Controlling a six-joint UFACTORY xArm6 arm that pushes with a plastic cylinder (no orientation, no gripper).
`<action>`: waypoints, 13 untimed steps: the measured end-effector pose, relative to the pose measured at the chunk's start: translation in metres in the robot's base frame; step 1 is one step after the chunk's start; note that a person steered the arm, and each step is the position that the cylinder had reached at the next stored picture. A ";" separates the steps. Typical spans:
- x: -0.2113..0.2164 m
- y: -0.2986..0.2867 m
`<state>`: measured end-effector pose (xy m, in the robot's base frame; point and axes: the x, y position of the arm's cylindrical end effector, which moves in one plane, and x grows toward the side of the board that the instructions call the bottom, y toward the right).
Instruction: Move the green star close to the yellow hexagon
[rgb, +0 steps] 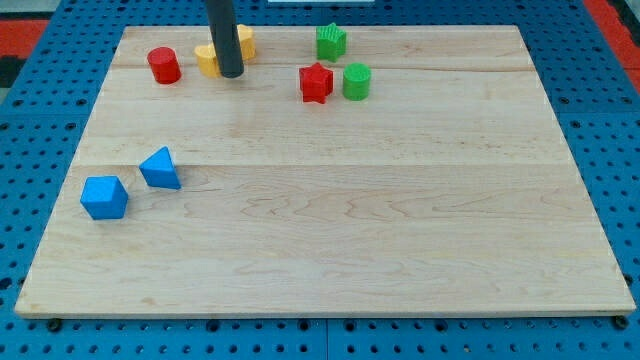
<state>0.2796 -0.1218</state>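
The green star sits near the view's top, right of centre. The yellow hexagon is at the top left of centre, partly hidden behind my rod. A second yellow block lies just left of the rod, its shape unclear. My tip rests on the board between and just below the two yellow blocks, about 100 pixels left of the green star.
A red cylinder stands left of the yellow blocks. A red star and a green cylinder sit below the green star. A blue triangle and blue cube lie at the left. The wooden board lies on a blue pegboard.
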 end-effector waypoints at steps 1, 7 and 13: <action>-0.019 -0.005; 0.009 0.247; -0.036 0.206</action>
<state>0.2431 0.0842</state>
